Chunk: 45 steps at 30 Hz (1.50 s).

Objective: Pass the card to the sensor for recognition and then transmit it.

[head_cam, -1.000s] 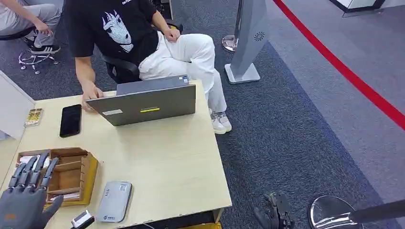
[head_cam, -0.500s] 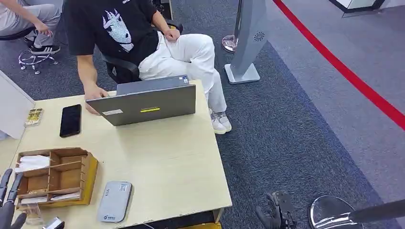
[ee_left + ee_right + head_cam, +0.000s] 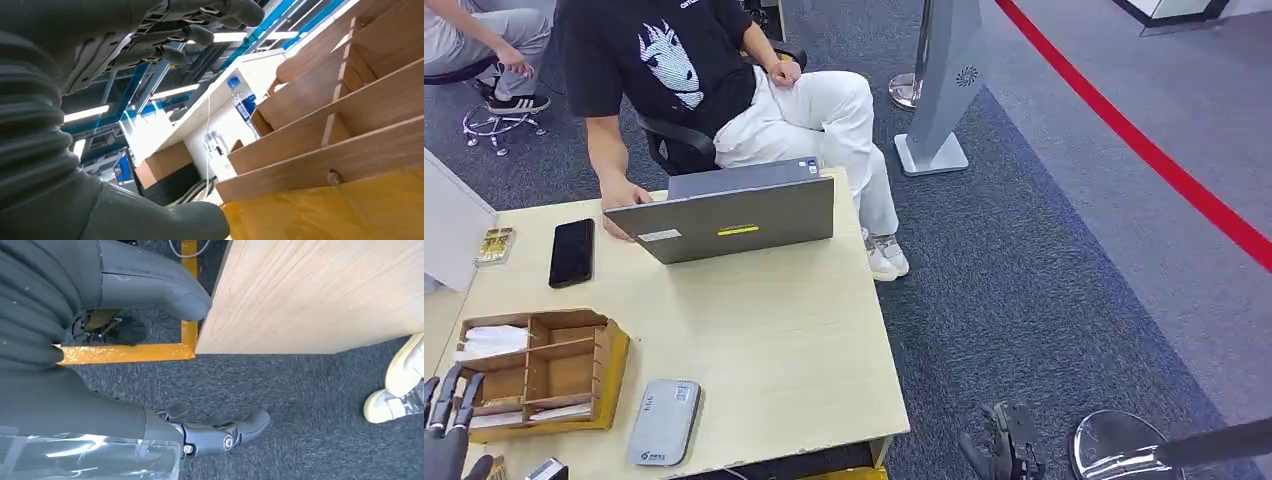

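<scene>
Light wooden table (image 3: 774, 330), laptop (image 3: 734, 215), black phone (image 3: 572, 252), wooden organizer (image 3: 549, 370), grey sensor (image 3: 664, 422)

L hand (image 3: 446, 430) open, R hand (image 3: 1002, 450) hanging loose.

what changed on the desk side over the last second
The left hand pulled back from over the wooden organizer toward the table's near-left corner, holding nothing. The grey card reader, phone, laptop and right hand stayed put.

bare tabletop (image 3: 774, 330) mid-table, laptop (image 3: 734, 215) beyond, wooden organizer (image 3: 554, 370) probably crowding left
</scene>
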{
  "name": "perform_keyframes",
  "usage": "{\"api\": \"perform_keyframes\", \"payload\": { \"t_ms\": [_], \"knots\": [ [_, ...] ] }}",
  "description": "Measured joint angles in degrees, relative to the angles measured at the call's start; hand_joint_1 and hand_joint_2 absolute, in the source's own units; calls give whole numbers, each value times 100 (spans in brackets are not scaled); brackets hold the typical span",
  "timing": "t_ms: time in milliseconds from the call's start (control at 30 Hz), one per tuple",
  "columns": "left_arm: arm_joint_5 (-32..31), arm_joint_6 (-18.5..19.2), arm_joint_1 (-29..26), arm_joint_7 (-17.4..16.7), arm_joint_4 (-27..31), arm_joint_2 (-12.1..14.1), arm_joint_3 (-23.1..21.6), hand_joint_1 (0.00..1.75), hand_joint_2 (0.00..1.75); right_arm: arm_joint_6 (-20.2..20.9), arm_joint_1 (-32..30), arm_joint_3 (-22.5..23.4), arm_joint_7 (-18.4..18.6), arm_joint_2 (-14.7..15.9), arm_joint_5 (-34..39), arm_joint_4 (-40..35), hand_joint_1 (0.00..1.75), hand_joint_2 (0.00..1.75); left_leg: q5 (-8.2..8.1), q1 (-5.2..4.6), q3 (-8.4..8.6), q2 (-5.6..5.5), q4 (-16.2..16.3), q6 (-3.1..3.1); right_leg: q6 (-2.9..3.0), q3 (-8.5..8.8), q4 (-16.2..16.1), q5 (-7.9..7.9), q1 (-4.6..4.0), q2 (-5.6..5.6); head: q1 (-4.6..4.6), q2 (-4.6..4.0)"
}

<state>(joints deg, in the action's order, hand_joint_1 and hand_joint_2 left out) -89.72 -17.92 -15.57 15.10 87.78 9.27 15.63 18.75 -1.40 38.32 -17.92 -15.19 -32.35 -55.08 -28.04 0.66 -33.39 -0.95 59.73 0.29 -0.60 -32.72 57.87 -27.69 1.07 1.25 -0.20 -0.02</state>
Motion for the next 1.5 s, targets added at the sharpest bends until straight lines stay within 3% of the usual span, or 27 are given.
{"api": "perform_keyframes", "payload": {
  "t_ms": [200,367,533,867,1500],
  "knots": [
    [46,-22,16,9,0,-61,-2,0,175,0,0,0,0,0,0,0,0,175,0,0,0,0,0,0,0,0,0,0,0,0,0,0],
    [368,-107,18,210,114,-155,7,0,175,7,-2,0,2,0,0,-2,0,175,0,0,0,0,0,0,0,0,0,0,0,0,0,0],
    [819,-120,10,494,751,-426,11,0,175,0,-16,-2,98,0,99,-81,0,175,0,-1,0,0,1,0,-1,0,-1,1,1,0,-2,0],
    [1010,-22,-90,603,1823,-710,-13,0,175,0,-40,-9,173,0,184,-229,0,175,0,0,2,1,2,0,-1,-2,-1,1,0,1,0,0],
    [822,-74,-191,492,1996,-640,-101,0,175,-11,-45,-20,199,0,214,-269,0,175,0,-1,2,1,1,0,-1,-2,-1,1,0,1,0,0]
  ]
}}
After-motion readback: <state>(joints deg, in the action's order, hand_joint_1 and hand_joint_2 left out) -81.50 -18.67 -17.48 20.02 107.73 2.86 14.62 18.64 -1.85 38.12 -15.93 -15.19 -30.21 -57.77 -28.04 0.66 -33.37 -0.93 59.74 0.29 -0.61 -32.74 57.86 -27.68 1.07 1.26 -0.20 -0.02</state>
